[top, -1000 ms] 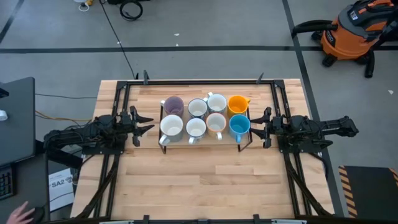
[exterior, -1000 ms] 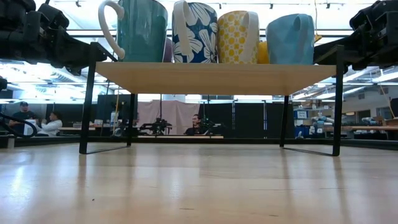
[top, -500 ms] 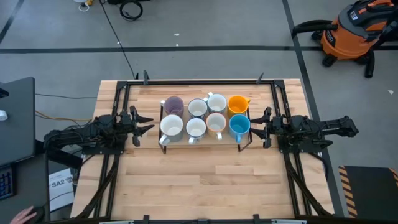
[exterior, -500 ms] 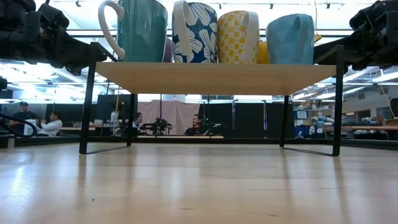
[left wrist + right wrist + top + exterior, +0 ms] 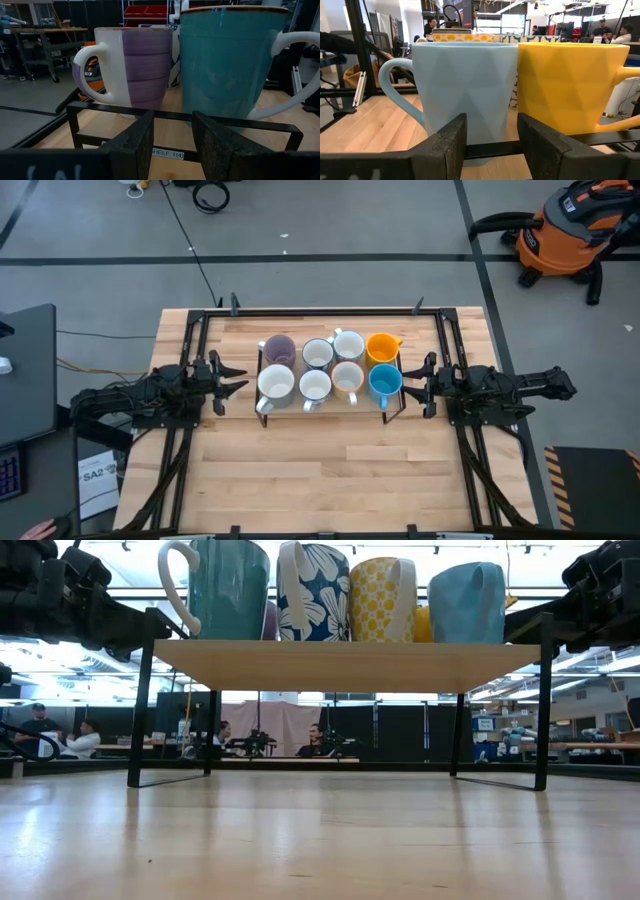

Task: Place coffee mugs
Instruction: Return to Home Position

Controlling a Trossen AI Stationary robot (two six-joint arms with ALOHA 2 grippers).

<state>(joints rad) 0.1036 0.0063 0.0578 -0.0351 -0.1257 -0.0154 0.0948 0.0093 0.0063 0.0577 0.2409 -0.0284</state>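
No change on the table from a second ago: eight coffee mugs (image 5: 330, 367) stand in two rows on the shelf (image 5: 340, 665), mid-table. The left gripper (image 5: 238, 379) and right gripper (image 5: 410, 385) sit just off the shelf's ends, fingers apart, holding nothing. Open table (image 5: 330, 470) lies in front.

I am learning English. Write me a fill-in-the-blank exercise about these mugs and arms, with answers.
The mugs on the shelf number ___, in two rows of four.
In the back row, the orange mug stands at the right end and the ___ one at the left end.
The left end effector and the right end effector are ___ and hold nothing.
Answers: eight; purple; open.
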